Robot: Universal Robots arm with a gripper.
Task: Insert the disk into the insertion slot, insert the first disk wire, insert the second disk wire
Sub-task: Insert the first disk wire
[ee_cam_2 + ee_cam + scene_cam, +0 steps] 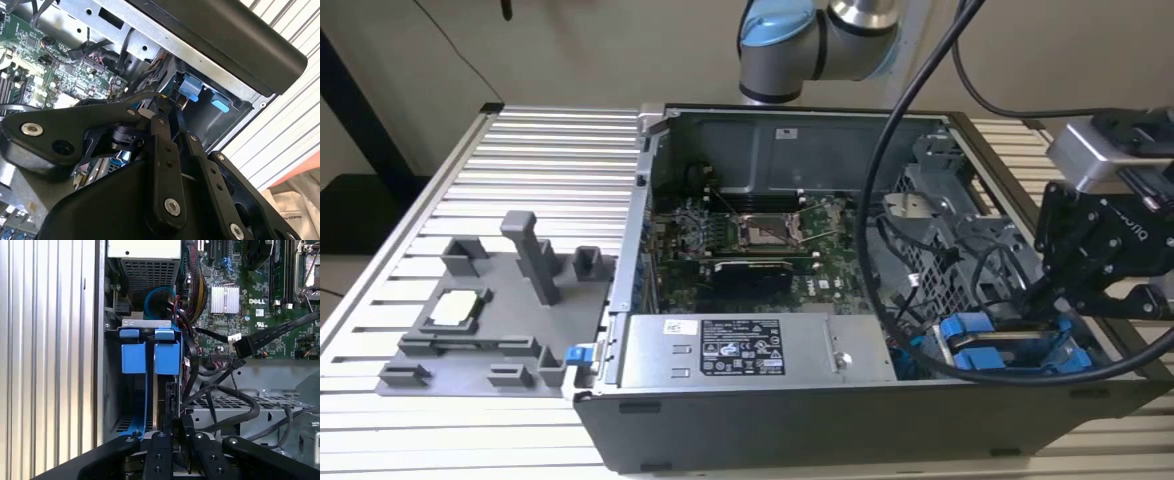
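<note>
The arm (801,40) is reaching into the open computer case's (854,425) drive-cage corner. Its gripper (176,424) is pinching a disk wire at the disk (167,392), which is standing on edge inside the insertion slot (147,324). Black cables (220,407) are crowding just beside it.

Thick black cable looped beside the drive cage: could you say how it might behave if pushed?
The thick black round cable curves in a slack loop, so it probably bends easily. Lying among other wires, it might snag.
</note>
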